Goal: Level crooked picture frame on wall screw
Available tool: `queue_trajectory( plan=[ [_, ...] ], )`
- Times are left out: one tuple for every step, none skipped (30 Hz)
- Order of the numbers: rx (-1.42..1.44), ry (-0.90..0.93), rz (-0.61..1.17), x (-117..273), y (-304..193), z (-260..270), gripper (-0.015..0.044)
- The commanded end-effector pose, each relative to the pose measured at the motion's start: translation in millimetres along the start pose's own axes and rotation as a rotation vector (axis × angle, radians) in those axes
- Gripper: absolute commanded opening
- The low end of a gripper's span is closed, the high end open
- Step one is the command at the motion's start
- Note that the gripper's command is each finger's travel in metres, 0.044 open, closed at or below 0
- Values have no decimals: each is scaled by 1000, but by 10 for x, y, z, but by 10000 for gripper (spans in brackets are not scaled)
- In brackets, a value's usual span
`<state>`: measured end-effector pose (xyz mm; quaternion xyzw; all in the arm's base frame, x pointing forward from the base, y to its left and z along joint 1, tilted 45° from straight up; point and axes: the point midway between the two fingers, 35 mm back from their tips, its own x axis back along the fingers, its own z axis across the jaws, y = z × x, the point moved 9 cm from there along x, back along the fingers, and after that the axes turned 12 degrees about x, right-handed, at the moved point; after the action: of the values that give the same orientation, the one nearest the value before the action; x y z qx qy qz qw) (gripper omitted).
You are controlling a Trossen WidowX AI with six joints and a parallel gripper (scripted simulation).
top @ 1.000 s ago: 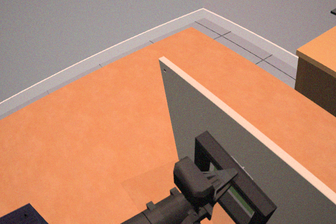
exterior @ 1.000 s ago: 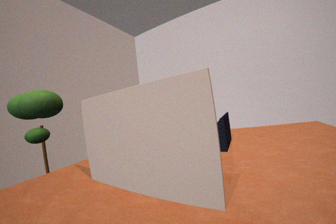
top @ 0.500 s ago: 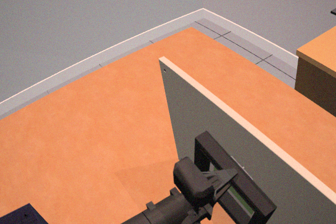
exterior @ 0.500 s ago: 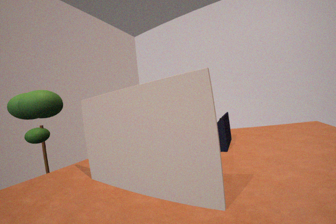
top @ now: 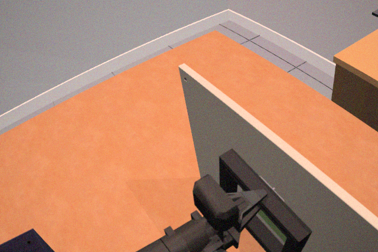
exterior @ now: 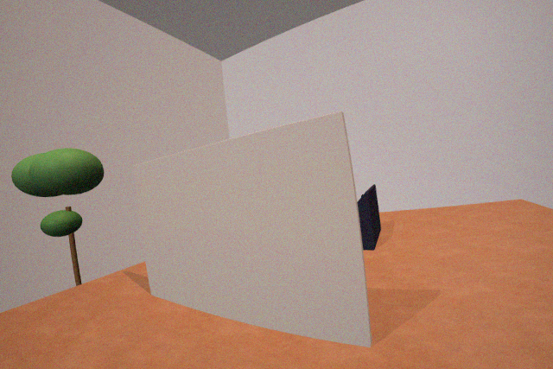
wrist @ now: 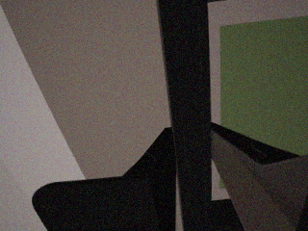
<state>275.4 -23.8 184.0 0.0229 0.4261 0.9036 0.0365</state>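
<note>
The black picture frame (top: 286, 218) (wrist: 189, 72), with a pale mat and a green picture, is in front of the upright grey panel (top: 207, 121) (exterior: 254, 231) (wrist: 111, 72). My gripper (top: 258, 197) (wrist: 189, 132) is shut on the frame's top bar, one finger on its outer side and one reaching inside the opening. A thin light edge and a small light spot show just behind the top bar in the top view. The notched strip is hidden, and the panel hides frame and gripper in the exterior view. I cannot tell how level the frame is.
A dark blue block (top: 27, 243) (exterior: 370, 226) stands on the orange table top (top: 91, 151) (exterior: 468, 276), on the frame's side of the panel. A wooden cabinet (top: 351, 93) is at the right in the top view. A green plant (exterior: 60, 173) is beyond the table at left in the exterior view.
</note>
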Motion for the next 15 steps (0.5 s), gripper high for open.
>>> queue_trajectory(
  plan=[
    [10,0,-1,0,1,-3,0],
    [21,0,-1,0,1,-3,0],
    [47,0,-1,0,0,-3,0],
    [62,0,-1,0,0,-3,0],
    [62,0,-1,0,0,-3,0],
    [62,0,-1,0,0,-3,0],
    [62,0,-1,0,0,-3,0],
    [78,0,-1,0,-1,-2,0],
    [89,0,-1,0,-1,-2,0],
    [94,0,-1,0,-1,-2,0],
    [94,0,-1,0,-1,-2,0],
    [94,0,-1,0,-1,-2,0],
    [94,0,-1,0,-1,-2,0],
    [94,0,-1,0,-1,-2,0],
    [94,0,-1,0,-1,-2,0]
  ],
)
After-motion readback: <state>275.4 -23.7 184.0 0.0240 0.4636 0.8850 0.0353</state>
